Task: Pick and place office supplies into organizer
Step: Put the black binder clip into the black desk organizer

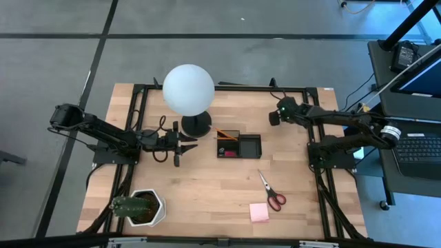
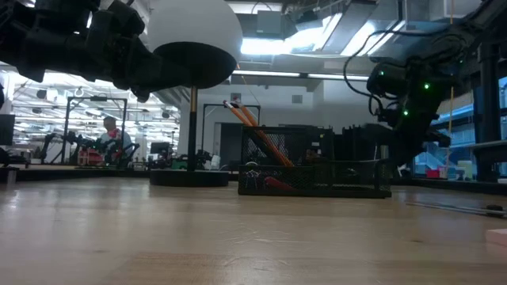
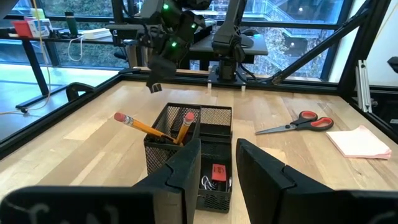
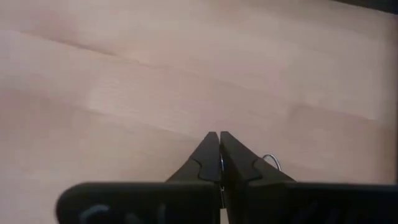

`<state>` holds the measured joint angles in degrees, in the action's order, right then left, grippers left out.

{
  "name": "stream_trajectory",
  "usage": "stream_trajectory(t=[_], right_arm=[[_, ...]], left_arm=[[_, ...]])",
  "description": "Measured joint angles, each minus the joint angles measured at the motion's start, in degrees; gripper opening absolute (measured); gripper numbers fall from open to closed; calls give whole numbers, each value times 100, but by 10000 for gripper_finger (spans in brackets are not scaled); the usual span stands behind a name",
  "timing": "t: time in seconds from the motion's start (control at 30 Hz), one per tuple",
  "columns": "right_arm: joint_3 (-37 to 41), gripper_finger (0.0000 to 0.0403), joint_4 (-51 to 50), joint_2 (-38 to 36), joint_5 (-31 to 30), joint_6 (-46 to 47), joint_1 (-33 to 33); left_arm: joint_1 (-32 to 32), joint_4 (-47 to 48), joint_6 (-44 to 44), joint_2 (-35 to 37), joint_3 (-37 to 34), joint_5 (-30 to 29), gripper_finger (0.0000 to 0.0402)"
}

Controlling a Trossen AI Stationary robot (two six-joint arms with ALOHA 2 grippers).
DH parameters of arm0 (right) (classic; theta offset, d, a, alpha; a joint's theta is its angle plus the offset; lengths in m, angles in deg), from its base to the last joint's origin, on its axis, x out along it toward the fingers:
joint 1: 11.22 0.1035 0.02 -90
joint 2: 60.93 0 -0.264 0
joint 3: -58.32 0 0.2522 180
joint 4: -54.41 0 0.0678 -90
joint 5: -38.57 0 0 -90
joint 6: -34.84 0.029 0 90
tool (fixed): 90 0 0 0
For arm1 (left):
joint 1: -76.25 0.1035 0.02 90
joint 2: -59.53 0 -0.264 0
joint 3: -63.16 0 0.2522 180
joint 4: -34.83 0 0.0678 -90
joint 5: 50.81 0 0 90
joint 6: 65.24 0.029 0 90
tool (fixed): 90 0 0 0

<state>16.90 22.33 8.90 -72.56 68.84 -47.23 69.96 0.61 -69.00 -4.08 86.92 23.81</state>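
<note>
The wooden tabletop [image 1: 207, 186] carries the white globe lamp [image 1: 188, 89], which stands just behind the organizer [image 1: 239, 145] on its left side. It is not part of the job. The left hand [image 3: 217, 146] waits well above the tabletop, close to the left end of the organizer, with its fingers apart and nothing between them. The right hand [image 4: 219, 134] hangs above the tabletop, behind the organizer and to its right. Its fingers are pressed together, and a thin wire loop beside them suggests they are clamped on a small binder clip [image 4: 272, 160]; the body of the clip is hidden. The orange pencils [image 3: 146, 129] stand in the taller left compartment of the organizer, and a small red block [image 3: 217, 171] lies in the low part beside it. The red-handled scissors [image 1: 272, 193] and the pink sticky-note pad [image 1: 259, 212] lie in front of the organizer, to the right. I think the step is to bring the clip to the organizer. To do it well, the right hand should come over the low compartment, keep away from the pencil ends, go down near the mesh wall, and only then let go, because such a light clip can bounce out.
</note>
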Motion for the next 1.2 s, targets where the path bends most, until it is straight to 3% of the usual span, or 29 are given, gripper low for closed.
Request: stream_trajectory(t=[0.4, 0.7, 1.03, 1.2], right_arm=[[-719, 0, 57, -30, 168, 66, 1541], [-1384, 0, 726, -34, 134, -425, 3215], [-1397, 0, 1654, 351, -1416, -1501, 4973], [-1397, 0, 2398, 920, -1757, -2269, 5463]], left_arm=[[0, 0, -1, 0, 0, -2, 98], [1, -1, 1, -1, 0, -22, 98], [1, -4, 1, -2, 0, -22, 98], [0, -15, 1, -2, 0, -24, 98]])
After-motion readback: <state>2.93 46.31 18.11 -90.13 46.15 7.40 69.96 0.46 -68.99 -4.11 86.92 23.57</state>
